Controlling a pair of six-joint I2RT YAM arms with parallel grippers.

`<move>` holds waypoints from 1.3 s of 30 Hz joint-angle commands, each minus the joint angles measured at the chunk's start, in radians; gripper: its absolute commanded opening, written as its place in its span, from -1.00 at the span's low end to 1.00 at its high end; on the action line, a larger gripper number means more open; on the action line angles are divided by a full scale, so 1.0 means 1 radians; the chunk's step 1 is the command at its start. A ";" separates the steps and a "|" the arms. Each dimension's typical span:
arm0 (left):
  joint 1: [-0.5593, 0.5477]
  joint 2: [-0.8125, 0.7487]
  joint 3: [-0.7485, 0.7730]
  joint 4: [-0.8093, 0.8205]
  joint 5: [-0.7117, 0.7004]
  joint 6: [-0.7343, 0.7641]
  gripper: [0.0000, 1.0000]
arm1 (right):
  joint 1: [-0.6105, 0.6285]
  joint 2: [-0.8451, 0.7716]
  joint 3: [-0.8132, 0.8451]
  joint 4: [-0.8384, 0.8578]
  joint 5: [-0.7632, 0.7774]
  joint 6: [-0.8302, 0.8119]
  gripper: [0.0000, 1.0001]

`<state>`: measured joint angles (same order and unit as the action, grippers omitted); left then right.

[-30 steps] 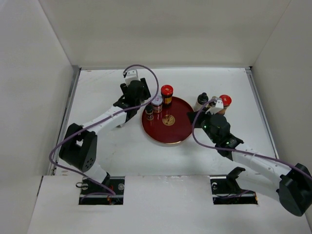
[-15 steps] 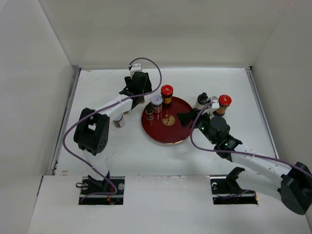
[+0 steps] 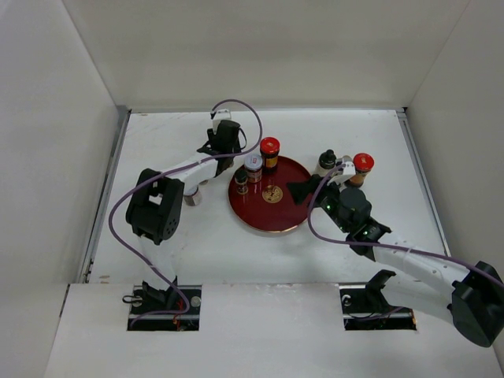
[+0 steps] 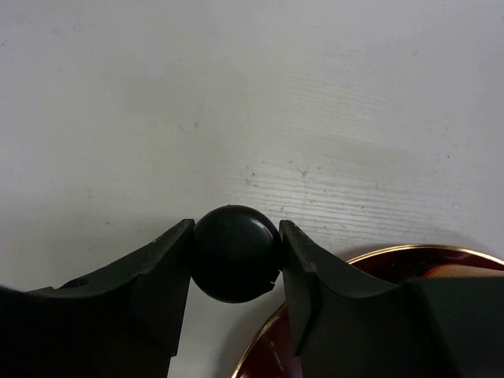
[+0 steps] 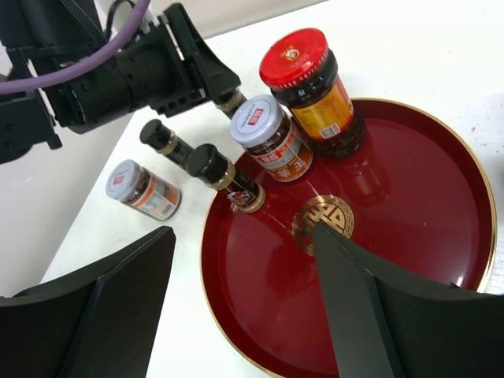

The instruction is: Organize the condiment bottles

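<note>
My left gripper (image 4: 236, 236) is shut on the round black cap of a small dark bottle (image 4: 236, 253), just outside the back-left rim of the round dark-red tray (image 4: 378, 268). From above, that gripper (image 3: 223, 153) sits left of the tray (image 3: 264, 216). On the tray stand a red-capped jar (image 3: 269, 152), a silver-lidded jar (image 3: 253, 167) and a small black-capped bottle (image 3: 241, 182). My right gripper (image 5: 242, 236) hangs open and empty over the tray's right part (image 5: 394, 260).
Left of the tray stand another black-capped bottle (image 5: 165, 142) and a silver-lidded jar (image 5: 142, 189). Right of it, a black-capped bottle (image 3: 326, 161) and a red-capped jar (image 3: 361, 168) stand close behind my right arm. White walls enclose the table.
The left gripper moved down and shut on the black cap. The right gripper opened and turned toward the tray.
</note>
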<state>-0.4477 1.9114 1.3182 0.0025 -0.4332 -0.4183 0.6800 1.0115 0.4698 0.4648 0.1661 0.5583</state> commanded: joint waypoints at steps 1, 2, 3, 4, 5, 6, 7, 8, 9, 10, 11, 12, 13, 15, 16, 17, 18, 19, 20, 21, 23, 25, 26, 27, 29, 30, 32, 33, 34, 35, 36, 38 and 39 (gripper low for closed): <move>0.004 -0.018 0.044 0.013 -0.012 0.006 -0.23 | -0.009 -0.004 -0.013 0.046 -0.007 0.014 0.56; 0.004 -0.028 0.039 0.013 -0.013 0.006 -0.31 | -0.009 -0.005 -0.013 0.048 -0.007 0.014 0.56; 0.004 -0.043 0.030 0.013 -0.015 0.004 -0.38 | -0.009 -0.005 -0.014 0.051 -0.008 0.014 0.56; 0.001 -0.066 0.020 0.016 -0.018 0.004 -0.42 | -0.009 -0.005 -0.016 0.052 -0.010 0.014 0.56; -0.007 -0.089 0.004 0.019 -0.025 0.009 -0.45 | -0.009 -0.004 -0.016 0.054 -0.010 0.014 0.56; -0.015 -0.118 -0.011 0.021 -0.035 0.012 -0.46 | -0.009 -0.004 -0.016 0.054 -0.011 0.014 0.56; -0.027 -0.150 -0.031 0.021 -0.045 0.015 -0.47 | -0.009 -0.002 -0.014 0.054 -0.011 0.014 0.56; -0.036 -0.187 -0.055 0.024 -0.056 0.016 -0.47 | -0.009 -0.001 -0.014 0.054 -0.011 0.014 0.56; -0.047 -0.224 -0.078 0.027 -0.067 0.019 -0.47 | -0.009 -0.001 -0.014 0.052 -0.011 0.014 0.56; -0.058 -0.259 -0.103 0.028 -0.076 0.022 -0.47 | -0.009 -0.001 -0.014 0.052 -0.011 0.014 0.56; -0.070 -0.297 -0.129 0.028 -0.085 0.026 -0.47 | -0.009 -0.001 -0.014 0.052 -0.010 0.014 0.56; -0.081 -0.333 -0.157 0.030 -0.093 0.027 -0.47 | -0.009 -0.001 -0.014 0.052 -0.011 0.014 0.56; -0.091 -0.369 -0.186 0.027 -0.102 0.027 -0.47 | -0.009 -0.001 -0.014 0.052 -0.011 0.014 0.56; -0.114 -0.438 -0.250 0.018 -0.117 0.021 -0.48 | -0.009 -0.002 -0.014 0.052 -0.011 0.014 0.56; -0.125 -0.472 -0.282 0.013 -0.128 0.021 -0.48 | -0.009 -0.004 -0.014 0.052 -0.013 0.014 0.56; -0.137 -0.501 -0.312 0.001 -0.139 0.019 -0.48 | -0.009 -0.007 -0.016 0.052 -0.013 0.014 0.57; -0.151 -0.529 -0.336 -0.016 -0.150 0.016 -0.48 | -0.009 -0.008 -0.016 0.052 -0.013 0.014 0.57; -0.165 -0.555 -0.358 -0.036 -0.162 0.013 -0.48 | -0.009 -0.010 -0.016 0.052 -0.013 0.014 0.57; -0.177 -0.577 -0.378 -0.056 -0.170 0.009 -0.48 | -0.009 -0.010 -0.016 0.051 -0.011 0.014 0.57; -0.190 -0.597 -0.395 -0.074 -0.176 0.006 -0.48 | -0.009 -0.011 -0.016 0.049 -0.010 0.014 0.57; -0.210 -0.629 -0.419 -0.105 -0.179 -0.011 -0.48 | -0.009 -0.011 -0.016 0.048 -0.010 0.014 0.58; -0.236 -0.652 -0.447 -0.130 -0.168 -0.045 -0.48 | -0.009 -0.008 -0.014 0.048 -0.010 0.014 0.58; -0.245 -0.654 -0.453 -0.131 -0.165 -0.054 -0.48 | -0.009 -0.007 -0.014 0.048 -0.008 0.014 0.58; -0.260 -0.654 -0.461 -0.130 -0.161 -0.068 -0.48 | -0.009 -0.007 -0.014 0.048 -0.008 0.014 0.58; -0.288 -0.641 -0.467 -0.115 -0.139 -0.080 -0.48 | -0.009 -0.005 -0.014 0.048 -0.007 0.012 0.58; -0.302 -0.631 -0.465 -0.107 -0.128 -0.082 -0.48 | -0.009 -0.005 -0.014 0.048 -0.005 0.012 0.58; -0.328 -0.612 -0.462 -0.088 -0.113 -0.083 -0.47 | -0.009 -0.004 -0.014 0.048 -0.005 0.011 0.58; -0.337 -0.605 -0.462 -0.079 -0.111 -0.083 -0.47 | -0.009 -0.004 -0.014 0.048 -0.005 0.009 0.58; -0.345 -0.598 -0.462 -0.072 -0.111 -0.083 -0.47 | -0.009 -0.004 -0.014 0.048 -0.005 0.009 0.58; -0.349 -0.592 -0.465 -0.064 -0.111 -0.085 -0.46 | -0.009 -0.004 -0.014 0.048 -0.005 0.009 0.58; -0.352 -0.585 -0.468 -0.056 -0.111 -0.085 -0.46 | -0.009 -0.004 -0.014 0.048 -0.005 0.009 0.58; -0.352 -0.562 -0.474 -0.042 -0.104 -0.088 -0.46 | -0.009 -0.004 -0.016 0.048 -0.002 0.011 0.58; -0.352 -0.551 -0.478 -0.030 -0.098 -0.088 -0.46 | -0.009 -0.005 -0.016 0.048 -0.002 0.011 0.58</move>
<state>-0.7994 1.3422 0.8463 -0.1001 -0.5407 -0.4885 0.6800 1.0115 0.4534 0.4644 0.1642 0.5655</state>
